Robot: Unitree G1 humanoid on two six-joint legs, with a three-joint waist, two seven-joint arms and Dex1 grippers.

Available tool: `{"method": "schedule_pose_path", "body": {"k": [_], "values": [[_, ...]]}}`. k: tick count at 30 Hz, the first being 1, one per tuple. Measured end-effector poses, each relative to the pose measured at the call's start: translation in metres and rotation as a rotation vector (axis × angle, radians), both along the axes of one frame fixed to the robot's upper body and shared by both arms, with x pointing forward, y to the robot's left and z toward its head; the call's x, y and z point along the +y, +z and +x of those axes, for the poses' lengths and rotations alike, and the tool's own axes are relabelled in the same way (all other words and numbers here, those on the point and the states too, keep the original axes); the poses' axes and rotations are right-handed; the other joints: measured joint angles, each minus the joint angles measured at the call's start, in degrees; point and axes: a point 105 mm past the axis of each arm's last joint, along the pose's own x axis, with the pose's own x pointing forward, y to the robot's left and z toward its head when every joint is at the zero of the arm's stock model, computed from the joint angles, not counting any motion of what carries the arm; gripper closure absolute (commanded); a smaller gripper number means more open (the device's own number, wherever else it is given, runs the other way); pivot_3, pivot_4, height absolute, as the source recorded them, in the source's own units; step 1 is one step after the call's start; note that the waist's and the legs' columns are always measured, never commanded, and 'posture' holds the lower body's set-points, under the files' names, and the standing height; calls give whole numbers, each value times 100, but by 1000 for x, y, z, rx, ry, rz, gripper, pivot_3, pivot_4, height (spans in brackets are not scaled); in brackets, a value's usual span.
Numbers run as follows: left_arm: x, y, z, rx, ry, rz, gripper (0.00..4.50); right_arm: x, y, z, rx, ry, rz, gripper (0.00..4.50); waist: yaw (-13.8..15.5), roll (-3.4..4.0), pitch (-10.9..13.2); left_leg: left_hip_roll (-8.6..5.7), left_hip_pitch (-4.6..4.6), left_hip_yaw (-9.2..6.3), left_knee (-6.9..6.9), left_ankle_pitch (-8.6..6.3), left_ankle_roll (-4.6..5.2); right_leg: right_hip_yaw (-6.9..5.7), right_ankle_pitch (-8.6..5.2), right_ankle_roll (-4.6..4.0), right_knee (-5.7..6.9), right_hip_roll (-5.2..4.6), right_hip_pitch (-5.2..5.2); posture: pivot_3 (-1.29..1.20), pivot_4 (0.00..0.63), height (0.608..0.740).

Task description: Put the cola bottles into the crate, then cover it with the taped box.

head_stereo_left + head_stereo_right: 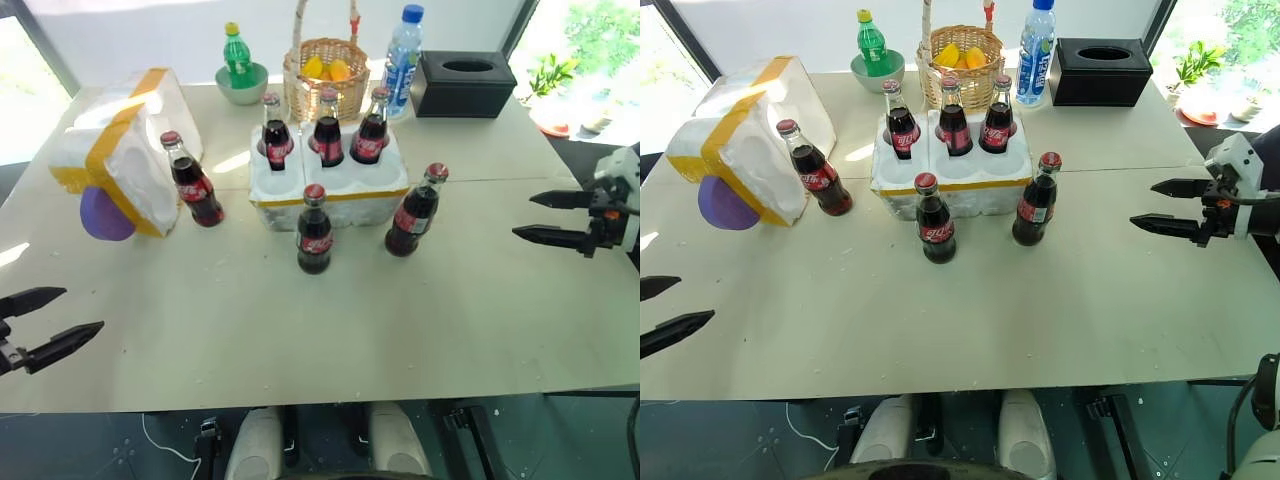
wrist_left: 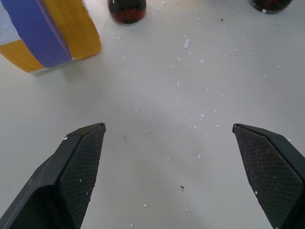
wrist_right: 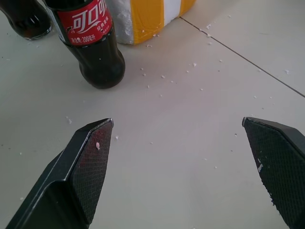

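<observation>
Beige tabletop (image 1: 300, 340): low white foam crate (image 1: 328, 185) holds three dark glass cola bottles (image 1: 329, 130); three more stand beside it; left gripper (image 1: 55, 318) and right gripper (image 1: 552, 217) both spread, empty.

The small glass cola bottles (image 1: 314, 232) are showing dark brown with red labels and red caps. The low white foam crate (image 1: 328, 185) is wearing a yellow tape band, while the large white foam box (image 1: 125, 150) is carrying yellow-orange bands and a purple piece.
</observation>
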Motion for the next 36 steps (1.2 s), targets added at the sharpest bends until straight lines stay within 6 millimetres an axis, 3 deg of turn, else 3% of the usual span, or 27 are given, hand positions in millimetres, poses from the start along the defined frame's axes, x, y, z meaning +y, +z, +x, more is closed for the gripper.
{"method": "schedule_pose_path", "body": {"k": [21, 25, 29, 32, 36], "values": [[-1, 4, 7, -5, 26, -63, 15, -1, -7, 0, 17, -13, 19, 58, 4, 0, 0, 2, 9, -1, 15, 10, -17, 0, 0, 1, 6, 2, 16, 0, 150, 740], [-7, 11, 15, -46, 25, -71, 15, 1, -5, 0, 23, -17, 39, 58, 13, 0, 0, 2, 11, -3, 16, 10, -17, -1, 0, 1, 8, 2, 19, 0, 150, 740], [-31, 27, 47, -184, 13, -139, 15, 28, 28, -7, 20, 84, 189, 58, 51, 16, -5, 1, 15, -11, 23, 7, -12, 0, 5, 8, 21, 0, 25, 0, 150, 740], [-41, 21, 70, -220, 42, -176, 15, 51, 59, -25, 5, 196, 235, 58, 49, 15, -8, 3, 18, -14, 22, 7, -12, -2, 14, 25, 28, 3, 26, 0, 150, 740], [-63, 15, 104, -243, 35, -231, 15, 75, 81, -39, -9, 281, 268, 58, 51, 5, -12, 1, 25, -16, 23, -3, 7, -3, 15, 27, 28, 3, 34, 0, 150, 740]]}}
